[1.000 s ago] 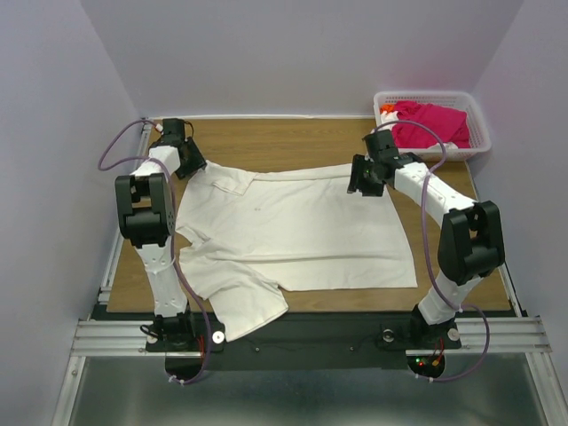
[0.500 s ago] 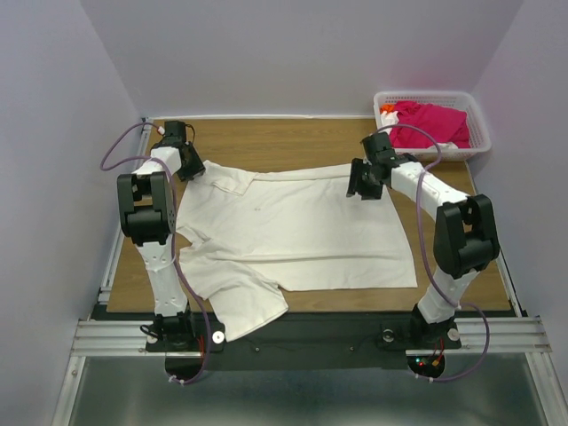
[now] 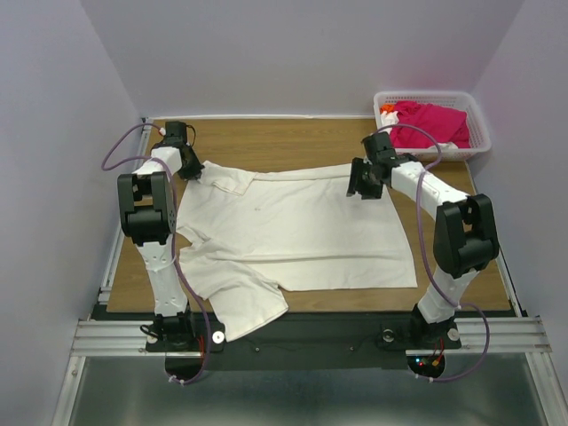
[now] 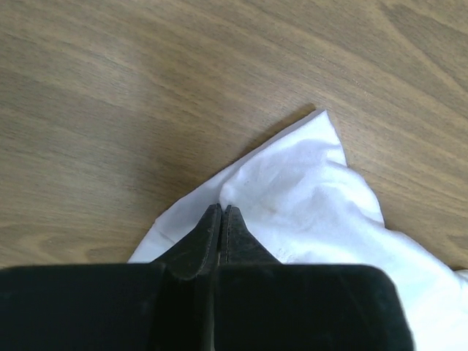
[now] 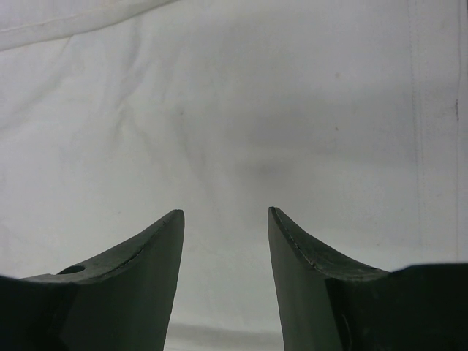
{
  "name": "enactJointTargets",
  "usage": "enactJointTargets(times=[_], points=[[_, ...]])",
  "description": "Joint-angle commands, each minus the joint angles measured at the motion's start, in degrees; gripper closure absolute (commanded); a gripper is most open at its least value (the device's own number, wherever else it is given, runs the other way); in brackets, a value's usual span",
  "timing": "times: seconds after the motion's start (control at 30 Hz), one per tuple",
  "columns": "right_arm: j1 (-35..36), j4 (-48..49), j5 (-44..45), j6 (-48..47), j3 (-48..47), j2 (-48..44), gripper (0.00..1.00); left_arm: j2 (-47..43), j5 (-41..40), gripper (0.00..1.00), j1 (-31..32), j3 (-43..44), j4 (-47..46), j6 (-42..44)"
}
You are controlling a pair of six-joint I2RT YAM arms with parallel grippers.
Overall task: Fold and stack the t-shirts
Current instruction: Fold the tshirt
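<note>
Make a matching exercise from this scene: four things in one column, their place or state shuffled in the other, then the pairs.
Column one
1. left gripper
2. right gripper
3. off-white t-shirt
4. pink t-shirt

Column two
A. lying in the white basket
B. jaws open above white cloth
C. spread out on the wooden table
D. jaws closed on a shirt corner

Pairs: 1-D, 2-B, 3-C, 4-A

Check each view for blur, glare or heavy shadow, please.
Top external: even and sharp, only soft shadows around the off-white t-shirt. Left wrist: wood table crisp, shirt nearly blown out, left gripper a dark, featureless mass. Right wrist: cloth slightly soft, a dim shadow ahead of the right gripper, no glare.
</note>
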State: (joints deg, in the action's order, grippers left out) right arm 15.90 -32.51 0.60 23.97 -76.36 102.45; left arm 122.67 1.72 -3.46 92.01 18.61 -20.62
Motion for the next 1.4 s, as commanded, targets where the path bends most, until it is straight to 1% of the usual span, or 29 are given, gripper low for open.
enactJointTargets(times=[0.0,0.2,0.33,0.43,0.53,0.87,1.13,1.37], points=[[-0.87,2.54,1.32,0.11,-3.88,0.64,0.45,-4.36,0.57,1.0,0.12,1.42,1.69,0.49],[-1.75,4.12,6.68,1.7,-8.01,3.88,0.45,-6.39,1.01,1.0,0.04,3.97,3.44,0.5],[-2.1,6.23,13.17,3.71,-11.0,6.61,0.45,-7.18,1.36,1.0,0.12,5.2,3.8,0.32],[-2.8,7.46,17.05,8.18,-12.23,8.98,0.45,-7.18,2.5,1.0,0.12,5.55,3.8,-0.12],[-3.77,8.87,18.9,11.27,-12.68,10.39,0.44,-7.18,2.94,1.0,0.04,5.64,3.98,-0.47],[-4.12,16.33,20.93,20.41,-12.41,16.11,0.43,-7.63,3.82,1.0,0.04,5.9,3.98,-1.52],[-4.12,18.27,21.72,22.44,-14.08,19.27,0.44,-7.1,4.35,1.0,0.12,7.05,4.33,-1.79],[-4.12,18.98,22.86,22.62,-14.87,19.89,0.46,-6.83,4.17,1.0,0.12,6.96,4.5,-1.7]])
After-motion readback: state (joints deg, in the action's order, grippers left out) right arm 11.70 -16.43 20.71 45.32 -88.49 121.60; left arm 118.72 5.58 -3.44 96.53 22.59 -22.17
